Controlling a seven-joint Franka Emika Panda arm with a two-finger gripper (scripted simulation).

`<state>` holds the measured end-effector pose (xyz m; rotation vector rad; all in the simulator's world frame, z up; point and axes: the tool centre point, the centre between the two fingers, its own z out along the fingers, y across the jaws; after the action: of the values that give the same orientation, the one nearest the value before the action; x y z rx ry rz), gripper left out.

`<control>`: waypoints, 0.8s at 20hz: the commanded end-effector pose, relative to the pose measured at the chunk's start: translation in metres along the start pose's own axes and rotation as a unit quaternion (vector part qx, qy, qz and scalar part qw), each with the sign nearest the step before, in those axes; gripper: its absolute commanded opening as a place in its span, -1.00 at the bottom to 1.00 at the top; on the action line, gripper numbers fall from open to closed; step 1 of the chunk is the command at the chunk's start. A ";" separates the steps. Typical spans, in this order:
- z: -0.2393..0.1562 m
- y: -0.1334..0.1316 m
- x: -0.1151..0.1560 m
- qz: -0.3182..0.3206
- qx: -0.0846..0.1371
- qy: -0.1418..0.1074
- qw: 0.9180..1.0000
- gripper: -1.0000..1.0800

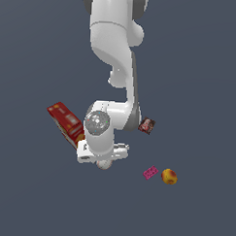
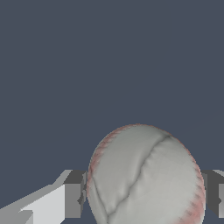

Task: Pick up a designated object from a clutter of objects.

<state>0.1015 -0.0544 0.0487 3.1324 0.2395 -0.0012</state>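
Between my two fingers point(image 2: 73, 200), the ball point(image 2: 146, 175) fills the lower middle of the wrist view, and my pincer point(image 2: 144, 201) is closed narrow on it, one pad at each side. Seen from outside, the ball shows partly below my gripper; the box point(image 1: 66, 122) lies just beside my wrist toward that view's left, while the card point(image 1: 147, 125), pink block point(image 1: 150, 173) and fruit point(image 1: 169, 176) lie toward its right.

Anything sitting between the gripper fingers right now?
Yes: in the wrist view the baseball sits between the two fingers, each close against a side. The exterior view shows part of it below the gripper.
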 end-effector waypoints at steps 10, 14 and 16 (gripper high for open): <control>-0.013 0.000 -0.003 0.000 0.000 0.000 1.000 -1.00; -0.031 0.000 -0.007 0.000 0.000 0.000 1.000 -1.00; -0.044 0.000 -0.010 0.000 0.000 0.000 1.000 -1.00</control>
<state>0.0924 -0.0557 0.0820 3.1329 0.2397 -0.0058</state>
